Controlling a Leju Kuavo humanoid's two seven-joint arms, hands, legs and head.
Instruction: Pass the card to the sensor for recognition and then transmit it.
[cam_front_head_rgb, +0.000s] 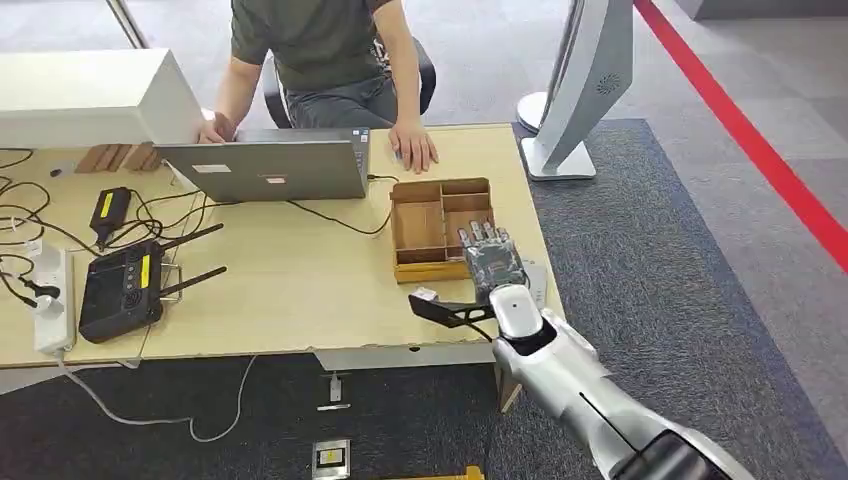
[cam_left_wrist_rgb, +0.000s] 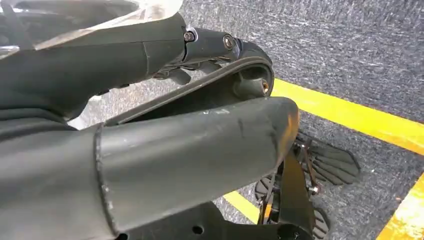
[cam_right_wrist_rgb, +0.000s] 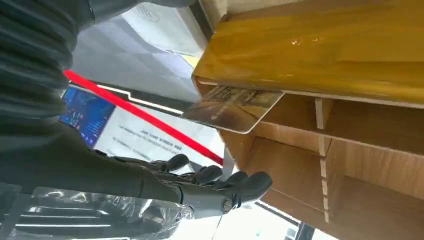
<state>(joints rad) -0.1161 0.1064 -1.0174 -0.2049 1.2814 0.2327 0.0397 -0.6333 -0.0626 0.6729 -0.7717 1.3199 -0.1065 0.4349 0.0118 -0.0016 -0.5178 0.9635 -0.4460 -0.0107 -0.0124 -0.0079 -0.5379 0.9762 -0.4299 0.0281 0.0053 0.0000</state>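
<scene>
At the right edge of the table (cam_front_head_rgb: 300, 290), the right robot hand (cam_front_head_rgb: 492, 258) hovers over the near right corner of the wooden organizer box (cam_front_head_rgb: 420, 225), palm down, fingers extended side by side and holding nothing. Its dark fingers (cam_right_wrist_rgb: 220, 182), seen from the right wrist camera, lie straight and just short of the card (cam_right_wrist_rgb: 235, 107), which leans in a slot of the box with one rounded corner jutting past the wooden wall; that overhang probably leaves an edge free for pinching. Hand and card are near but apart, so the pick-up step appears not yet done. Which object serves as the sensor cannot be told; a white upright kiosk (cam_front_head_rgb: 585, 80) stands on the carpet beyond the table corner and may be it. A person (cam_front_head_rgb: 320, 45) sits at the far side with one hand beside a laptop (cam_front_head_rgb: 270, 170). The left wrist view looks down at the carpet and a yellow floor line (cam_left_wrist_rgb: 350, 112), which suggests that arm hangs idle; its hand's state cannot be told.
</scene>
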